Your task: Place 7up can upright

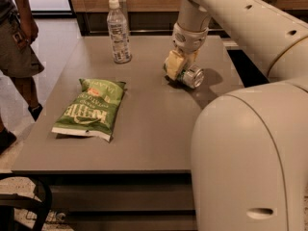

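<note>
The hand (pixel 178 68) is gripping the tilted can (pixel 193 77) near the right edge of the bench (pixel 149 129). A bottle (pixel 118 32) is standing by the far edge.

arm (pixel 250 23): cream, tubular — dark holes | base (pixel 250 167): smooth shell (oval slot) | gripper (pixel 177 67): pale yellow, over table (pixel 144 129)

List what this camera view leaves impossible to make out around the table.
7up can: most of its body and label hidden behind the gripper, low over the far right of the table.
Person: cut off by the left and top edges.
Water bottle: label print too small to read.
</note>
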Controlling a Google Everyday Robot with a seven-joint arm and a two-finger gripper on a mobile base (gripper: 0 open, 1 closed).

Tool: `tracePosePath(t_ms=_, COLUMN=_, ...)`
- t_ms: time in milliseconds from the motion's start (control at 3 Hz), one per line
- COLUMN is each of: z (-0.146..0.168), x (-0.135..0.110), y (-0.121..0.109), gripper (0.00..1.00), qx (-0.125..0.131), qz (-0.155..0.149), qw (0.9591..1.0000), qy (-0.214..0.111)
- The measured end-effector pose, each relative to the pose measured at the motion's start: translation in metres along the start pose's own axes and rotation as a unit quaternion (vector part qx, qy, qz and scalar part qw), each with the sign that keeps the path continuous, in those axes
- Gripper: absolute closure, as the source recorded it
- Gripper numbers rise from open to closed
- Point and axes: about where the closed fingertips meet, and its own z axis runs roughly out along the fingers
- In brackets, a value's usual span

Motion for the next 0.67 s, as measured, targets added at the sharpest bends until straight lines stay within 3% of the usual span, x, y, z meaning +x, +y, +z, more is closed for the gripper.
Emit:
tracePosePath(t_ms=333, z=-0.025, x=0.018, y=-0.008, gripper=1.00, qx=0.019, qz=0.010, qw=0.9993, qy=-0.031)
tracePosePath(t_ms=667, z=-0.062, x=0.038, y=-0.017, gripper=1.00, qx=0.041, qz=0.008, qw=0.9948, qy=-0.093)
